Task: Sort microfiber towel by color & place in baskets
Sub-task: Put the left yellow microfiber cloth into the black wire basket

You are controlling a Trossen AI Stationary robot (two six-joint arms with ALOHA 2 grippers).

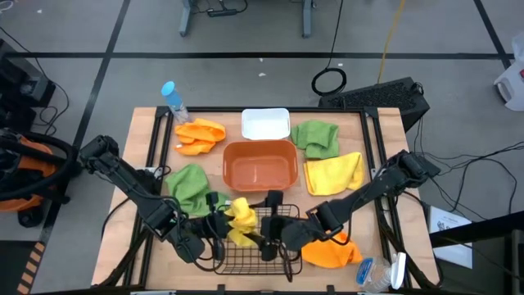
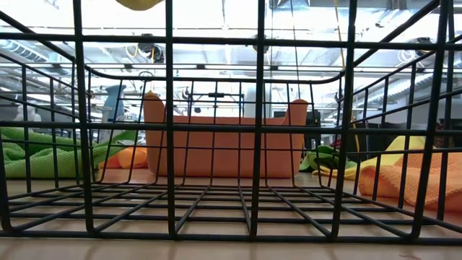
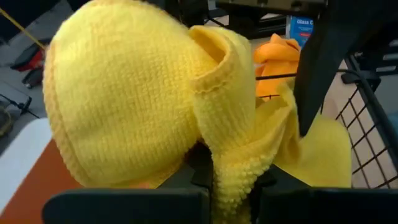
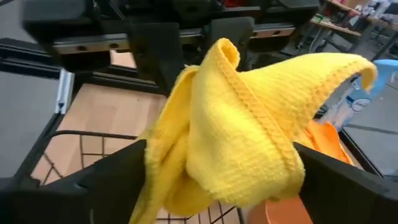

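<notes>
Your left gripper (image 1: 219, 232) is clamped on a yellow towel (image 1: 241, 220), held above the black wire basket (image 1: 246, 260), whose floor is bare. Your right gripper (image 1: 266, 238), just beside it, is closing on that towel. No towel is sorted yet: beyond the grippers, the orange tub (image 1: 260, 165) and white bin (image 1: 265, 124) sit empty, and five towels lie on the table.

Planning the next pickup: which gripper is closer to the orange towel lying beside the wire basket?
Right. The right gripper over the wire basket is just beside the orange towel; the left gripper sits only slightly farther away.
</notes>
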